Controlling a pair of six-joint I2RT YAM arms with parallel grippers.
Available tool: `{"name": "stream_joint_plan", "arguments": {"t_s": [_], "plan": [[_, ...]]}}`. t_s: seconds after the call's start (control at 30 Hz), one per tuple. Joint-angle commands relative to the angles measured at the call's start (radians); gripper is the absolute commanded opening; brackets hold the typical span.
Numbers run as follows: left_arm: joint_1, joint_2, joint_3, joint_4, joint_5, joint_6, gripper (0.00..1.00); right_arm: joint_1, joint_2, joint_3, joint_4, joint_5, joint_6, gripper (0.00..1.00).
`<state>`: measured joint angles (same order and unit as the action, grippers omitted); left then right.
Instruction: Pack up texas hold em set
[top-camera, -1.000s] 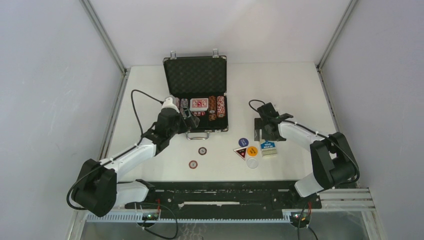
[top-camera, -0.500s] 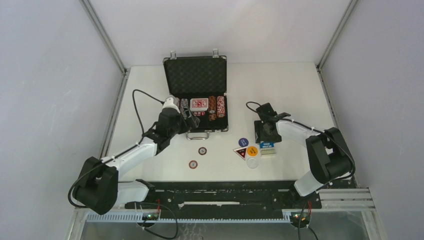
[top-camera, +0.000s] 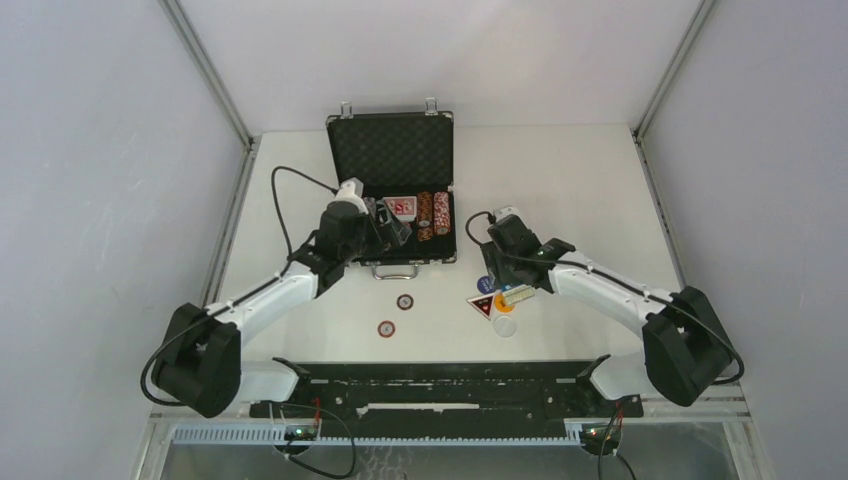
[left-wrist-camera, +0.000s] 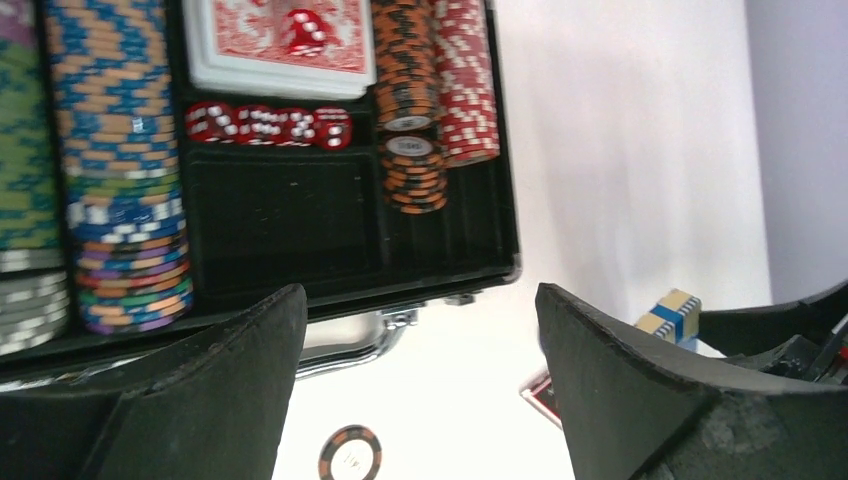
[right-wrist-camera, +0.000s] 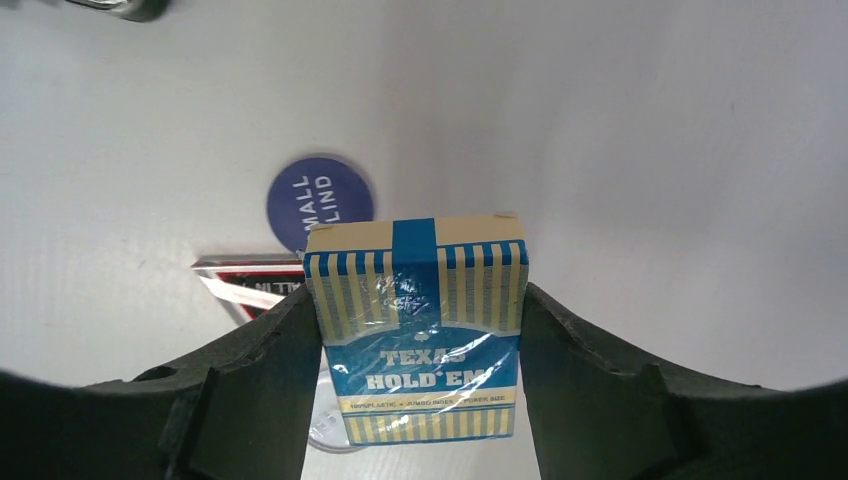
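Note:
The black silver-edged case (top-camera: 391, 150) lies open, holding rows of striped chips (left-wrist-camera: 110, 150), a red deck (left-wrist-camera: 285, 40) and red dice (left-wrist-camera: 265, 122). My left gripper (top-camera: 388, 232) hovers open over the case's front edge and metal handle (left-wrist-camera: 375, 340), with nothing between its fingers. My right gripper (right-wrist-camera: 415, 340) is shut on the blue Texas Hold'em deck (right-wrist-camera: 415, 330), one finger on each long side. It holds the deck (top-camera: 517, 294) just above the dealer buttons. Two loose chips (top-camera: 404, 301) (top-camera: 386, 328) lie on the table in front of the case.
Under the held deck lie a blue small-blind button (right-wrist-camera: 320, 200), a red-and-black triangular button (right-wrist-camera: 250, 280), an orange button (top-camera: 504, 302) and a white round button (top-camera: 505, 325). The case's raised lid stands at the back. Metal frame posts border the white table.
My right gripper has closed on the blue deck and carried it left, over the buttons. My left gripper has shifted right along the case's front edge and stays open.

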<state>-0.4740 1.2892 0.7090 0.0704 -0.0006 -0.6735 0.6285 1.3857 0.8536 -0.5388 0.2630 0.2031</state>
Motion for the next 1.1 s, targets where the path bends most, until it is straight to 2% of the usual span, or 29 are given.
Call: {"name": "stream_joint_plan", "arguments": {"t_s": [0.0,0.2,0.3,0.57,0.97,1.07], "plan": [[-0.003,0.050,0.122,0.000,0.160,0.011,0.89,0.042,-0.097,0.014,0.094,0.014,-0.066,0.27],[-0.004,0.173,0.254,-0.017,0.507,0.006,0.87,0.114,-0.195,-0.016,0.217,-0.066,-0.129,0.28],[-0.037,0.215,0.278,-0.003,0.595,0.005,0.89,0.146,-0.204,-0.016,0.249,-0.089,-0.158,0.29],[-0.098,0.285,0.305,0.005,0.734,-0.017,0.89,0.228,-0.186,0.002,0.279,-0.112,-0.203,0.33],[-0.150,0.314,0.319,0.020,0.805,-0.005,0.84,0.236,-0.178,0.012,0.285,-0.110,-0.219,0.33],[-0.153,0.328,0.322,0.017,0.823,0.039,0.81,0.236,-0.186,0.012,0.286,-0.117,-0.219,0.33]]}}
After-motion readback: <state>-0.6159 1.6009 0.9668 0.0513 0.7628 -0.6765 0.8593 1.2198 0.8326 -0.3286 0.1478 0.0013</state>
